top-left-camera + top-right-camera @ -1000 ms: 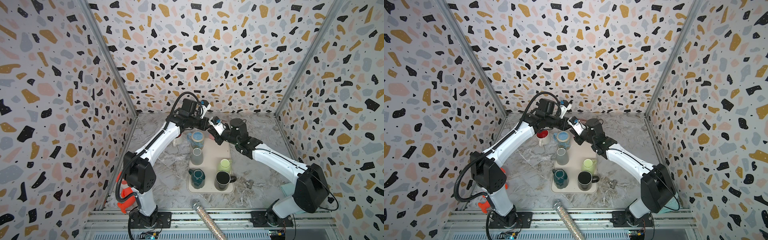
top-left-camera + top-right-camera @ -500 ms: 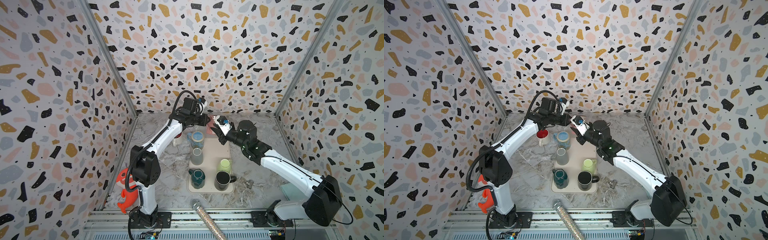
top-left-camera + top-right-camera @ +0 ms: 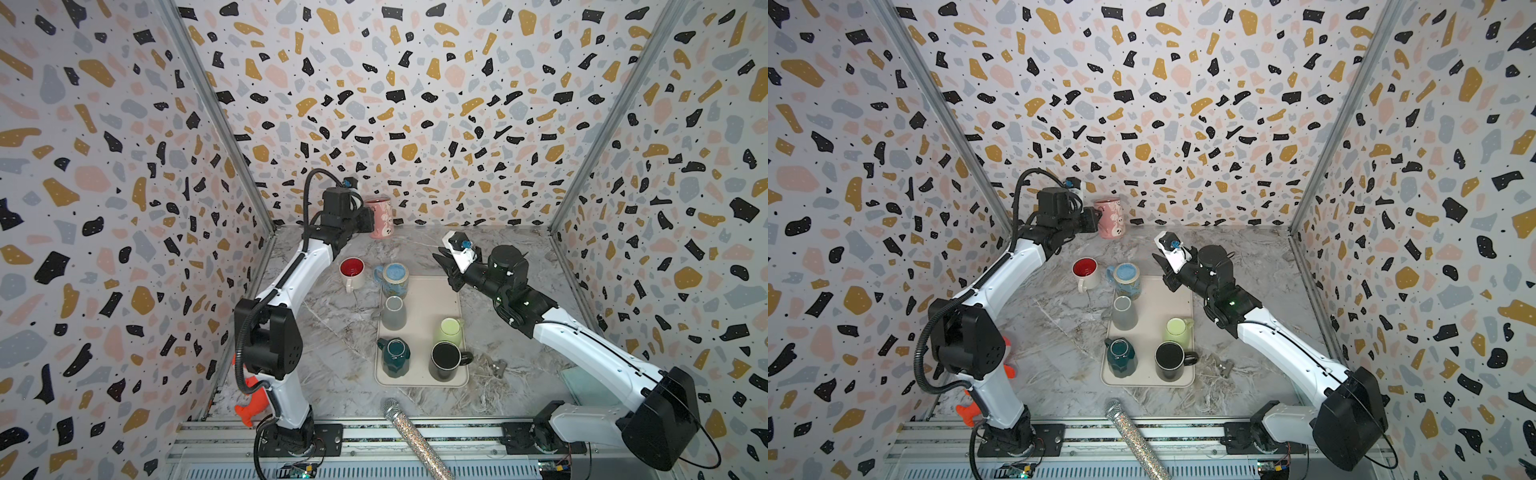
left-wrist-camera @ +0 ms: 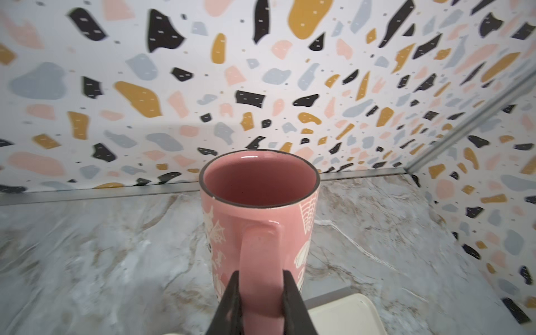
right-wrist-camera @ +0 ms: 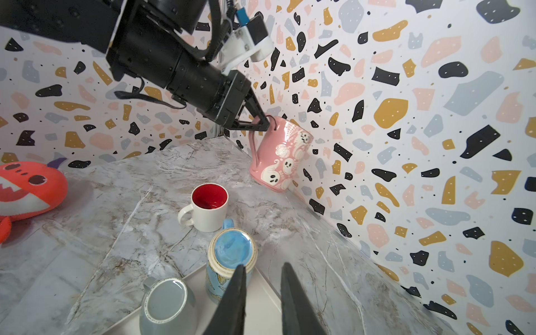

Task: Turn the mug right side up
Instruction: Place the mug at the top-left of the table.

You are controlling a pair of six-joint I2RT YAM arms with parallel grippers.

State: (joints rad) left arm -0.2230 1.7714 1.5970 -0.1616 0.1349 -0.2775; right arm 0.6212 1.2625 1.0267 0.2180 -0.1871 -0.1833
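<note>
**Finding:** the tall pink ceramic mug with white ghost drawings (image 3: pixel 381 218) is held mouth up in the air above the rear of the grey marbled counter (image 3: pixel 332 332), clear of the back wall. The left gripper (image 4: pixel 261 293) has its fingers clamped on the mug's handle, one on either side, as the left wrist view shows plainly. The base hangs above the counter.

**Change noted:** a second ago both grippers were crowded together over the far end of the beige plastic tray (image 3: pixel 419 378). Since then the left arm has swung the mug away towards the back wall. The right gripper (image 5: pixel 262 268) has drawn back above the tray's far right corner. Its fingers stand slightly apart and hold nothing.

**Assessment:** the turning appears accomplished, since the opening faces upward. What remains, in my judgement, is to set the mug down squarely and release the handle. A grip by the handle alone may let the body swing.
</note>
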